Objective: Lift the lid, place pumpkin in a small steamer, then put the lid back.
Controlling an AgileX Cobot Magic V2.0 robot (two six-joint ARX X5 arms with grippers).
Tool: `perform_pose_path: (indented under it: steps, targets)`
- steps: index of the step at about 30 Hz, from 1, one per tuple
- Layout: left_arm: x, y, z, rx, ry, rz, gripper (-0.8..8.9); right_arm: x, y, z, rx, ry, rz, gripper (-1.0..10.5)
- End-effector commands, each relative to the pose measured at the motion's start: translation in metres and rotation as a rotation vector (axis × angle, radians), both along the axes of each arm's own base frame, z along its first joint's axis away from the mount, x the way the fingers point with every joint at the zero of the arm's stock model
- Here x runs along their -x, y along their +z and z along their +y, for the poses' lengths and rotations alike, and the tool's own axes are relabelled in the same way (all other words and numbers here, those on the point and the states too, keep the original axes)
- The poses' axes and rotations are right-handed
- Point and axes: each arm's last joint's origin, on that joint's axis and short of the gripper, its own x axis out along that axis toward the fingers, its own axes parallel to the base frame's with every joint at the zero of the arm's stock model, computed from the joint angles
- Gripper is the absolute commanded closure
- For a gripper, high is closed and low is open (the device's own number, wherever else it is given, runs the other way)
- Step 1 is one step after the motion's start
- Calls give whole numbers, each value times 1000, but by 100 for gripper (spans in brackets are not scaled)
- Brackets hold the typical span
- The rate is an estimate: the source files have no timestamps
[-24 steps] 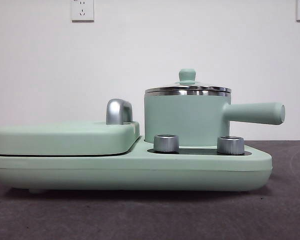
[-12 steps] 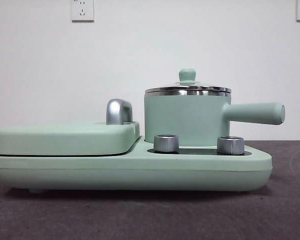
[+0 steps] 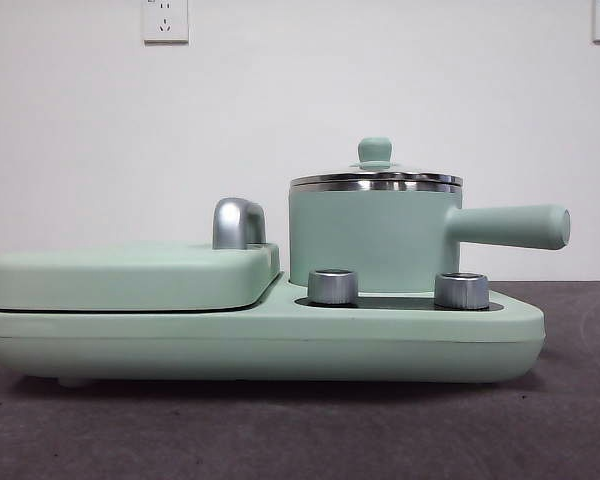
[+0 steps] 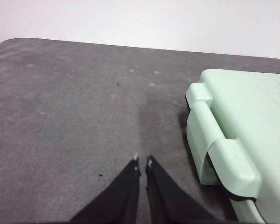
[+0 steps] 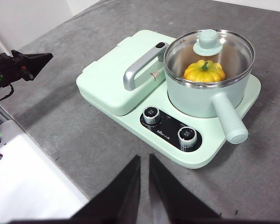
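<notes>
The small steamer (image 3: 375,240) (image 5: 203,95) stands on the right half of the mint green cooker, its long handle (image 3: 510,226) pointing right. The glass lid (image 3: 375,178) (image 5: 209,49) with its green knob sits on the pot. Through the glass the yellow-orange pumpkin (image 5: 204,71) shows inside the pot. My right gripper (image 5: 144,161) hangs shut, high above the table in front of the cooker's knobs. My left gripper (image 4: 143,163) is shut over bare grey table beside the cooker's left end (image 4: 224,140). Neither gripper shows in the front view.
The flat mint green cover (image 3: 130,275) (image 5: 121,77) with a chrome handle (image 3: 237,222) fills the cooker's left half. Two steel knobs (image 3: 332,286) (image 3: 461,290) sit on the front panel. The left arm's dark tip (image 5: 30,63) shows off the cooker's left end.
</notes>
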Motion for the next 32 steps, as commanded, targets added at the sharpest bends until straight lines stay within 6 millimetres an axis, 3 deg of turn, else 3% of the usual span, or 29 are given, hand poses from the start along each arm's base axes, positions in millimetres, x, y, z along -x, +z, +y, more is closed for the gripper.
perform_pose_path:
  steps: [1,15,21,26,32]
  targets:
    - [-1,-7,0,3,6,24,787,-1,2,1,-2,12,-13,920]
    - [-1,-7,0,3,7,24,787,-1,2,1,-4,11,-16,920]
    - [-1,-7,0,3,6,24,787,-4,-6,-3,-39,-129,-75,920]
    - [-1,-7,0,3,6,24,787,-28,-41,-3,-105,-338,-235,920]
    - [-1,-7,0,3,7,24,787,-58,-101,-9,-98,-552,-379,920]
